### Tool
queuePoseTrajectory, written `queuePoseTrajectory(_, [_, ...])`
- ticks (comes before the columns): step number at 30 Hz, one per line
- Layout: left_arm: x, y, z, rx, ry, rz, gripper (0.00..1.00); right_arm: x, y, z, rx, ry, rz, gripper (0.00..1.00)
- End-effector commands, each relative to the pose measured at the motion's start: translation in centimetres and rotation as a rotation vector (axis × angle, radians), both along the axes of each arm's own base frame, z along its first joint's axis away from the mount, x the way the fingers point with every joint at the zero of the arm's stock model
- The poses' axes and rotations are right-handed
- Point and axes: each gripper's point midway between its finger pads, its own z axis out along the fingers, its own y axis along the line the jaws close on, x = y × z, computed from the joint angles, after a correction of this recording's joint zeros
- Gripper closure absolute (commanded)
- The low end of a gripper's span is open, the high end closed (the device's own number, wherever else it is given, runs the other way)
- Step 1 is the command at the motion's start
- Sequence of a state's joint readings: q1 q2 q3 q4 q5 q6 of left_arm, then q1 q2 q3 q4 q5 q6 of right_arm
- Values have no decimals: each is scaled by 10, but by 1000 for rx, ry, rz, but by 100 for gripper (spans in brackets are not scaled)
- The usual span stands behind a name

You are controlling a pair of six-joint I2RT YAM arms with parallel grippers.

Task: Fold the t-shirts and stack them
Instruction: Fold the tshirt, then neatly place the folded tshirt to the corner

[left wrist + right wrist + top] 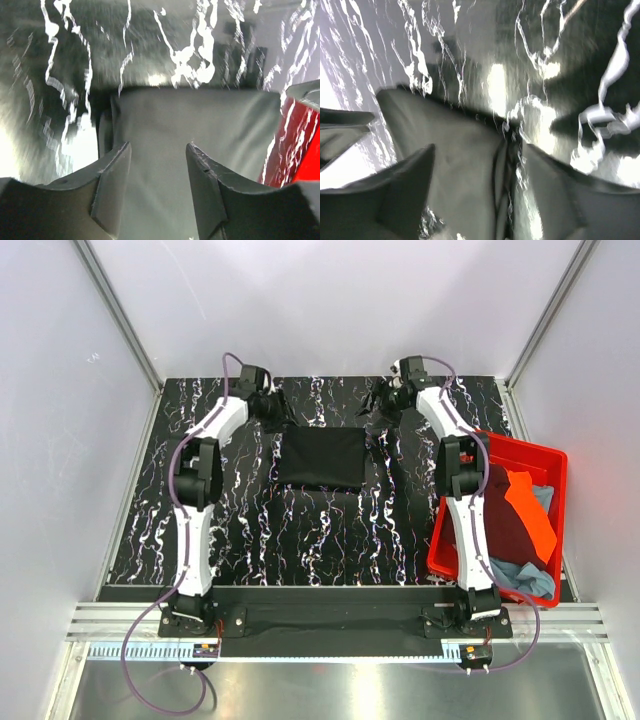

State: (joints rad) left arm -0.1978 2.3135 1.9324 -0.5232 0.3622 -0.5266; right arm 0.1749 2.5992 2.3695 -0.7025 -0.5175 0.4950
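Observation:
A black t-shirt (322, 457) lies folded into a flat rectangle at the middle back of the table. My left gripper (272, 410) hovers at its far left corner, open and empty. In the left wrist view the shirt (200, 130) fills the gap between the spread fingers (112, 180) of that gripper (157, 150). My right gripper (383, 406) is at the shirt's far right corner. Its view is blurred; the gripper (480, 150) is open over the shirt's layered edge (465, 165). A maroon shirt (510, 525), an orange shirt (530, 510) and a grey-blue shirt (525, 580) lie crumpled in the bin.
A red plastic bin (520, 445) stands at the right edge of the black marbled table (250, 530), beside the right arm. It also shows in the left wrist view (295, 150). White walls enclose the table on three sides.

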Motion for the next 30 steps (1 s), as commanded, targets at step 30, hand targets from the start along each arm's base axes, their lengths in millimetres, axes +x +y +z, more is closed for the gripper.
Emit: queuePoseTrajectory(30, [-362,50,144,-152,-130,-1,46,-88,-11,33,31,-97,143,23])
